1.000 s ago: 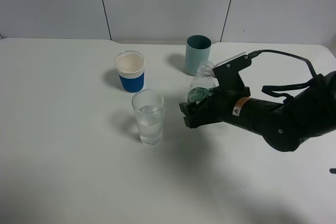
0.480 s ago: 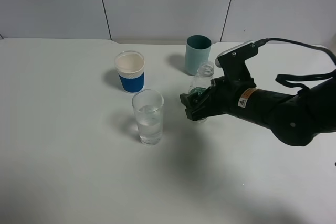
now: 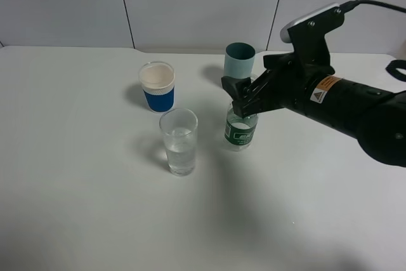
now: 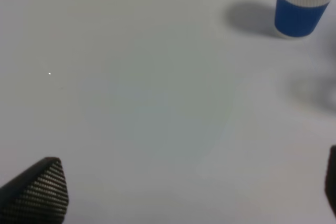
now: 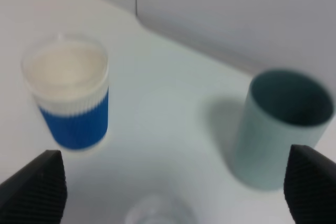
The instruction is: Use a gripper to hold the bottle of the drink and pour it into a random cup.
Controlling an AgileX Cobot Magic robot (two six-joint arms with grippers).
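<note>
The bottle (image 3: 241, 129), clear with a dark green label and no cap, stands upright on the white table (image 3: 76, 195). My right gripper (image 3: 240, 98) hangs just above its neck with its jaws apart, holding nothing. In the right wrist view the gripper (image 5: 170, 182) shows its fingertips (image 5: 37, 184) wide apart, and the blurred bottle mouth (image 5: 157, 212) lies below and between them. The clear glass cup (image 3: 179, 141) stands to the left of the bottle with liquid in it. My left gripper (image 4: 184, 192) is open over bare table and does not show in the exterior view.
A white paper cup with a blue sleeve (image 3: 157, 85) stands behind the glass; it also shows in the wrist views (image 5: 68, 95) (image 4: 302, 3). A teal cup (image 3: 238, 65) stands behind the bottle, close to the right arm (image 3: 342, 103); the right wrist view shows it too (image 5: 281, 127).
My right gripper has let go of the bottle and risen up. The bottle, held upright before, now stands upright on the table.
</note>
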